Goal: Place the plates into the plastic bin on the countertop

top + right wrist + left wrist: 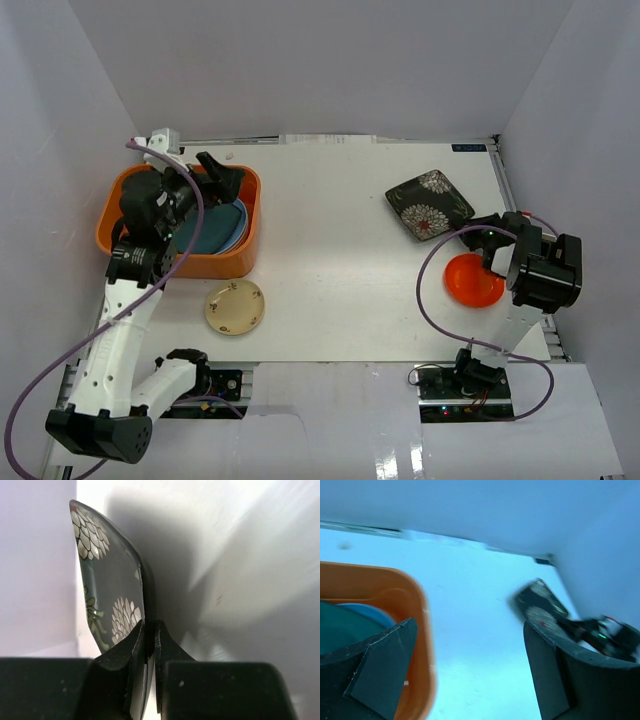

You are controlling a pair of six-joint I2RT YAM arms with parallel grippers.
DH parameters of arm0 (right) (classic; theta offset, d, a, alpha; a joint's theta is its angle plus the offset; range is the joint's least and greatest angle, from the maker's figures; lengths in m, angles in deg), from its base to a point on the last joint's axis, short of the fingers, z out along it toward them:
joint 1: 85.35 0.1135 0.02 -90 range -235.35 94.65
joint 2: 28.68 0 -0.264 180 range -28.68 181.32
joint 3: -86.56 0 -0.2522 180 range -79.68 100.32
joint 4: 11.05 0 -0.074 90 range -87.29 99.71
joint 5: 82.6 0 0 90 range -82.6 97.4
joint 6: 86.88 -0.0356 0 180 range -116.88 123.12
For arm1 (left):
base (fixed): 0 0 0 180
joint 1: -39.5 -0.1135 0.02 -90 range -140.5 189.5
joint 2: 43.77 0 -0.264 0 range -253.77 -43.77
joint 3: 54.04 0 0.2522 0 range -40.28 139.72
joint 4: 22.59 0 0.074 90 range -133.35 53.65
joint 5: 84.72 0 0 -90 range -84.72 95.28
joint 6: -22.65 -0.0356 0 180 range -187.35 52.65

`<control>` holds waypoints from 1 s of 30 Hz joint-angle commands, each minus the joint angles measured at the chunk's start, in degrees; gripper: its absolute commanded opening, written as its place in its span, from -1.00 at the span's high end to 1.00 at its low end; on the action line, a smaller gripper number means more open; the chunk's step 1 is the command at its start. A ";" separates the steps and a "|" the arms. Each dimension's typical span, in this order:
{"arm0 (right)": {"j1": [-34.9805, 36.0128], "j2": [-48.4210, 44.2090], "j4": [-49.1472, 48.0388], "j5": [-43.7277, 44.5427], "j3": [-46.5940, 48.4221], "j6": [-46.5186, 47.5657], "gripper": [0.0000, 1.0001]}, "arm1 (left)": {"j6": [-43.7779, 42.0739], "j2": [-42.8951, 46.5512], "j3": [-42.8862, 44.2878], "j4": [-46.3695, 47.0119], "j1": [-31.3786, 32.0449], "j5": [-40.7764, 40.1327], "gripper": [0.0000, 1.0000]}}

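Step in hand: pickup of the black floral plate [430,203] by the right arm [530,275]. In the right wrist view, the right jaws are closed on the near edge of this plate [107,580], pinching its rim between them. Whether the plate is clear of the bench [340,260] cannot be told. The left arm [120,330] is over the plastic bin [105,228] at the left of the bench. The left jaws stand wide apart with nothing between them. The bin already holds at least 2 plates: a light blue plate [239,220] and a dark teal plate [200,230] lying on it. Both also show in the left wrist view, inside the bin's wall [417,630]. 2 further plates lie on the bench outside the bin: an orange plate [474,282] just beside the right arm, and a small speckled plate [234,307] near the bin's front wall. Judgement: the task is partly done, with 3 plates outstanding. The next move calls for a lift and a carry across the bench to the bin, well apart from the pickup point. The edge grip looks shallow, so slip or tilt is a risk.
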State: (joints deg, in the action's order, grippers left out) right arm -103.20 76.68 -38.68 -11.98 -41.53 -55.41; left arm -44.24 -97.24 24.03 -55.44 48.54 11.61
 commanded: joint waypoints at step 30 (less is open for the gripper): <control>27.33 -34.26 -10.56 -15.34 -3.08 -6.35 0.85 | 17.23 -24.31 -0.94 14.52 20.14 16.61 0.43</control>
State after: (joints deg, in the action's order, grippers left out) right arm -76.60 45.67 -45.21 -27.48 -45.02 -61.53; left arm -25.66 -122.29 23.07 -42.72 68.14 31.06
